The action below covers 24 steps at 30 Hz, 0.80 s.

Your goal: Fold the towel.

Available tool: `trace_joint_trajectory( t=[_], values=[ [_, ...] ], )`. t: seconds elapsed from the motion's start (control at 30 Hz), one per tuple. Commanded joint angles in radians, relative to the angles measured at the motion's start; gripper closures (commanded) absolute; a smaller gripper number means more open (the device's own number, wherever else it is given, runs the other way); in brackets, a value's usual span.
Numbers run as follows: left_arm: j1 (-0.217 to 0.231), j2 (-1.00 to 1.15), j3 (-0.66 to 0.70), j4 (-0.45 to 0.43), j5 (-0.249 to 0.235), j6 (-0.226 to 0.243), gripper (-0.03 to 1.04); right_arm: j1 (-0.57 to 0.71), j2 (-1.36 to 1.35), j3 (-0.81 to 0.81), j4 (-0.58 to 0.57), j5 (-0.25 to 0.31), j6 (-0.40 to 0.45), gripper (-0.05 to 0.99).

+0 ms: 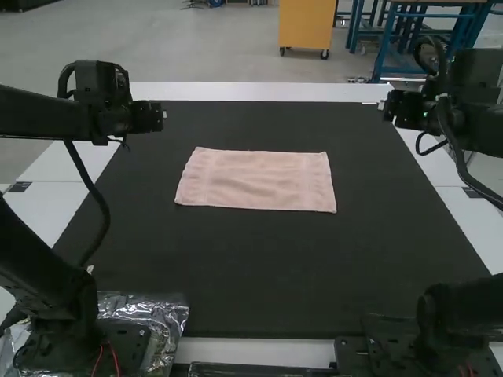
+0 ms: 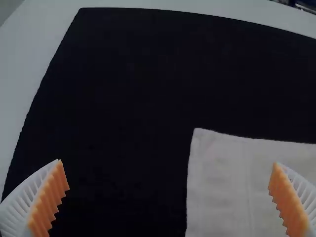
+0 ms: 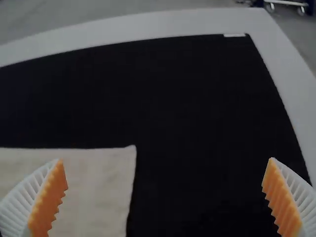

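Note:
A pink towel (image 1: pixel 256 180) lies spread flat as a wide rectangle on the dark mat, beyond its middle. My left gripper (image 1: pixel 161 116) is raised at the mat's left side, apart from the towel; my right gripper (image 1: pixel 387 105) is raised at the far right, also apart. In the left wrist view, the left gripper (image 2: pixel 168 197) has its fingers wide apart, and a corner of the towel (image 2: pixel 222 182) shows below. The right wrist view has the right gripper (image 3: pixel 165 195) wide open too, with another towel corner (image 3: pixel 101 185) beneath.
The dark mat (image 1: pixel 314 267) covers most of the white table (image 1: pixel 251 92). Crumpled clear plastic (image 1: pixel 169 314) lies by the left arm's base. A dark wrapped strip (image 1: pixel 259 369) is at the near edge between the arm bases.

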Motion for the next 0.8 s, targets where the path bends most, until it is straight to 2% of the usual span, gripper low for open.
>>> trace_joint_trajectory(
  t=[0.0,0.1,0.23,0.5,0.77],
  values=[
    [-0.017,0.052,-0.010,0.042,0.089,-0.033,0.05,0.040,0.060,-0.040,0.036,-0.010,-0.007,0.02],
    [-0.038,0.101,-0.023,0.088,0.089,0.026,0.05,0.078,0.107,-0.063,0.091,0.007,-0.007,0.02],
    [-0.055,0.156,-0.024,0.140,0.089,0.078,0.05,0.138,0.199,-0.071,0.156,0.033,-0.001,0.02],
    [-0.086,0.280,-0.009,0.218,0.084,0.125,0.05,0.216,0.408,-0.034,0.289,0.071,0.005,0.03],
    [-0.079,0.405,0.050,0.255,0.075,0.190,0.05,0.233,0.586,0.035,0.386,0.078,0.004,0.03]
  ],
)
